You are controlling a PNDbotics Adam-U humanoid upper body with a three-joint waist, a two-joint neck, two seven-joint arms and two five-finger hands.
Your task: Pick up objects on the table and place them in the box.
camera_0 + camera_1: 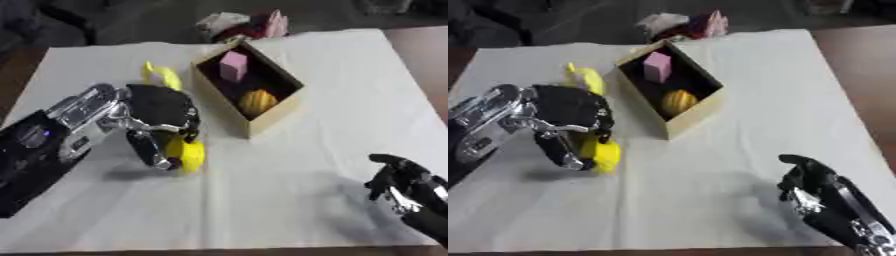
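- White cloth covers the table, with dark floor beyond its far edge.
- An open cardboard box sits askew near the middle — inside lie a pink block and an orange ribbed object.
- The left hand reaches in from the left, its fingers curled around a yellow object just above the cloth, near the box's left side.
- Another yellow object lies behind that hand, beside the box.
- The right hand rests near the lower right corner — fingers relaxed, holding nothing.
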